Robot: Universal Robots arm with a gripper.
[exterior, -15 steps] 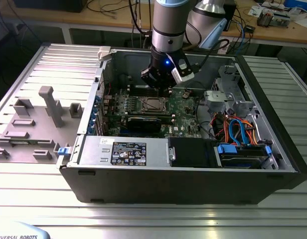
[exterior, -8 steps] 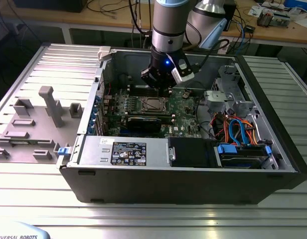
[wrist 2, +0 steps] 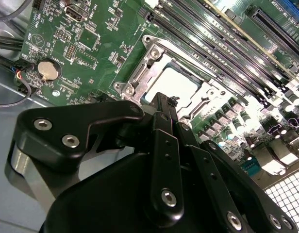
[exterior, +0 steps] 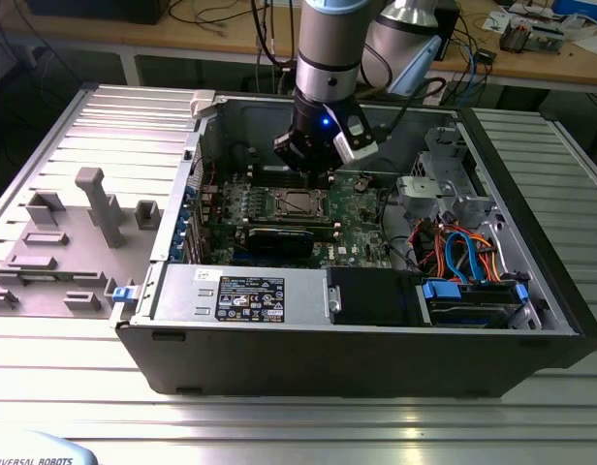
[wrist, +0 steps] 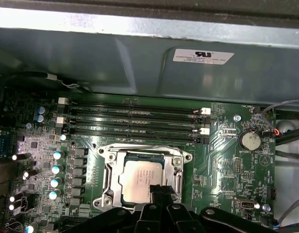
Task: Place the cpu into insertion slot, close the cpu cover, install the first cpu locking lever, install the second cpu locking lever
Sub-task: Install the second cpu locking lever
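The cpu (wrist: 139, 177) lies flat in the insertion slot (wrist: 181, 158) on the green motherboard, its silver-grey top showing through the window of the cpu cover (wrist: 108, 164). The cover lies down flat around the chip. In the second wrist view the cpu (wrist 2: 173, 81) and cover (wrist 2: 140, 73) sit just beyond my fingertips. My gripper (wrist: 159, 190) hovers at the socket's near edge, black fingers shut together with nothing between them. Its tip (wrist 2: 164, 100) overlaps the frame's edge; contact is unclear. In the exterior view the gripper (exterior: 313, 176) hangs just above the socket (exterior: 297, 201) inside the open case.
Memory slots (wrist: 135, 116) run beside the socket, with a coin battery (wrist: 250, 141) nearby. A black graphics card (exterior: 279, 239) lies in front of the socket, then the power supply (exterior: 250, 291). Coloured cables (exterior: 463, 254) and drive bays fill the exterior view's right. Case walls (wrist: 140, 63) enclose the board.
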